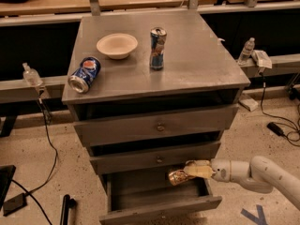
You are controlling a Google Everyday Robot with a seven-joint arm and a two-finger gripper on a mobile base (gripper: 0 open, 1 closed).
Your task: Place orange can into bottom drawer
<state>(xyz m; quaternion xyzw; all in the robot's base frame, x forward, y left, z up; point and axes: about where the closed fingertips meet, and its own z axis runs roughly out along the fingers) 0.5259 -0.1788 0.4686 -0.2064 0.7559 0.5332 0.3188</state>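
The orange can point(176, 176) is gold-orange and lies tilted on its side, held over the right part of the open bottom drawer point(159, 209). My gripper point(191, 170) reaches in from the right on a white arm and is shut on the can, its pale fingers point(199, 171) around the can's right end. The drawer is pulled out, with a deep grey tray and a low front panel. The can hangs just under the front panel of the middle drawer point(157, 159).
On the grey cabinet top point(197, 64) stand a white bowl point(117, 45), a slim blue-and-silver can point(157, 48) upright and a blue Pepsi can point(85, 74) on its side. The top drawer point(159, 126) is slightly open. Cables and a dark tool lie on the floor.
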